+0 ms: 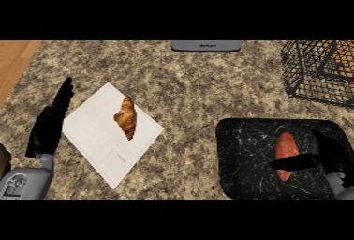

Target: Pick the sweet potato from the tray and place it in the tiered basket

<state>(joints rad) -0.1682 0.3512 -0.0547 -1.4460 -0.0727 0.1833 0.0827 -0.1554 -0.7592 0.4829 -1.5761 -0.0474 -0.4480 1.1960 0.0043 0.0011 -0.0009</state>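
An orange sweet potato (285,149) lies lengthwise on the black marbled tray (242,164) at the lower right. My right hand (330,154) hovers over the tray's right side, its thumb stretched left across the potato's lower part and its fingers straight beside it, open. The black wire tiered basket (314,70) stands at the upper right corner of the counter. My left hand (52,119) rests open at the left edge with its fingers pointing up.
A croissant (126,117) lies on a white paper sheet (104,140) left of centre. A grey appliance (206,45) sits at the far edge. A wooden floor strip shows at the upper left beyond the granite counter.
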